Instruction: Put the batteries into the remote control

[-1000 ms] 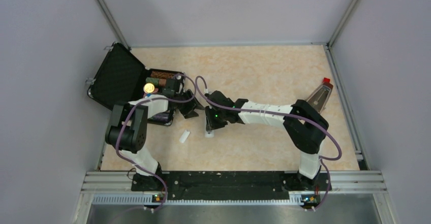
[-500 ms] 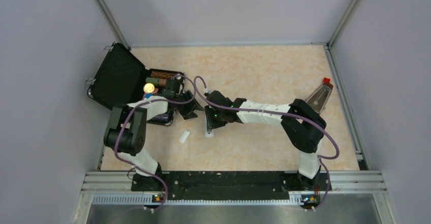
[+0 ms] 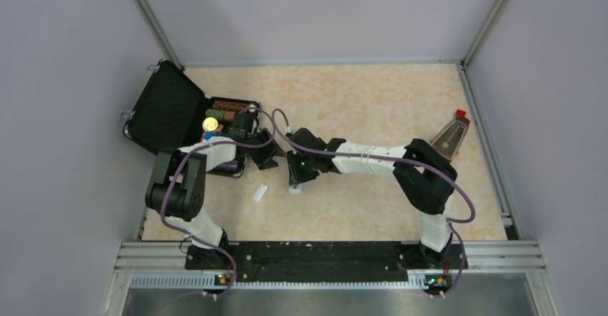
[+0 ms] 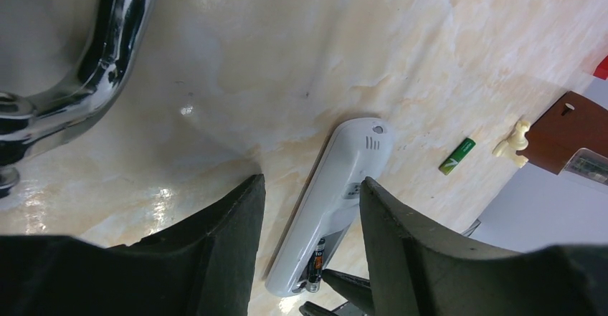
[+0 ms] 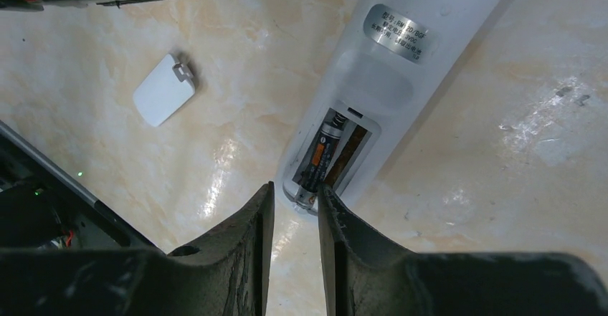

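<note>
The white remote control (image 5: 391, 79) (image 4: 337, 194) (image 3: 295, 181) lies back side up on the table, its battery bay open. A dark battery (image 5: 320, 160) (image 4: 315, 260) sits in the bay; the slot beside it shows bare. My right gripper (image 5: 295, 184) (image 3: 297, 167) is at the bay's end, jaws narrowly apart. Its right fingertip (image 5: 324, 190) touches the battery's end, and nothing is clamped. My left gripper (image 4: 310, 182) (image 3: 265, 155) stands open over the remote's other end, with a gap on the left side. A green battery (image 4: 457, 155) lies loose on the table beyond the remote.
The loose white cover (image 5: 163, 90) (image 3: 260, 192) lies left of the remote. An open black case (image 3: 168, 112) with chip rolls stands at the back left. A brown wooden wedge with a red top (image 3: 452, 133) (image 4: 570, 130) stands at the right.
My right gripper's jaws have parted slightly at the battery's end. Both arms have stayed almost still.
</note>
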You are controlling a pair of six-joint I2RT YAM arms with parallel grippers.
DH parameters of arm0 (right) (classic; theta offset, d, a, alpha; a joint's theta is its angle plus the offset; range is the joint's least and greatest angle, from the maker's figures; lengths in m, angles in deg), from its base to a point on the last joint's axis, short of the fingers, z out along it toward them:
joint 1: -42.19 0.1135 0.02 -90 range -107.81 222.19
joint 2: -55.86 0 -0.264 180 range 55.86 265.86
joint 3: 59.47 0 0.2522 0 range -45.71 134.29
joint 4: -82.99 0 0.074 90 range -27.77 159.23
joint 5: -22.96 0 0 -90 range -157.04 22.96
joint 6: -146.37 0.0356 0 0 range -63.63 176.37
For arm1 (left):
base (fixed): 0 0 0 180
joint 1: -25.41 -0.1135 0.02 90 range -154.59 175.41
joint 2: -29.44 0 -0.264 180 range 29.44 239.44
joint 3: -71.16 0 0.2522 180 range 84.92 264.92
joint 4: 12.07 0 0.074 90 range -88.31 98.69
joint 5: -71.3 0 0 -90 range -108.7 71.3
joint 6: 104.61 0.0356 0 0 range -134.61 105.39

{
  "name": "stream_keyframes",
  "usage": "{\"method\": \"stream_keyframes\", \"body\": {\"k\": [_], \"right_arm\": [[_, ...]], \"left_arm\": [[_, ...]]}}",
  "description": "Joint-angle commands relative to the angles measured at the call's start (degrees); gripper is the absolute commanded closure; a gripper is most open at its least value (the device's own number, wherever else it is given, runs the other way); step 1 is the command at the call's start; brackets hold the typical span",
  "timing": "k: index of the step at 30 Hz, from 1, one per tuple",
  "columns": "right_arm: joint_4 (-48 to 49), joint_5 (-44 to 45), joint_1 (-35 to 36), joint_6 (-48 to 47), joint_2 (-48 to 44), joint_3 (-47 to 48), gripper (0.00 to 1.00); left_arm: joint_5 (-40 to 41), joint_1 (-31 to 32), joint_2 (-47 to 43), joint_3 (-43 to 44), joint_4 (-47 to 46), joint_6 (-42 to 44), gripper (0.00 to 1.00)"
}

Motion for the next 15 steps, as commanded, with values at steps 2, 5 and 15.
{"method": "stream_keyframes", "body": {"k": [2, 5, 15], "right_arm": [[2.8, -2.8, 0.5, 0.5, 0.5, 2.4, 0.72], [4.3, -3.2, 0.4, 0.9, 0.4, 2.0, 0.72], [5.1, -0.4, -1.2, 0.7, -3.9, -0.2, 0.72]], "left_arm": [[0.9, 0.1, -1.8, -1.8, 0.7, -0.1, 0.43], [0.8, 0.1, -1.9, -1.7, 0.6, -0.1, 0.43], [0.8, 0.1, -3.5, -1.0, 1.1, 0.0, 0.43]]}}
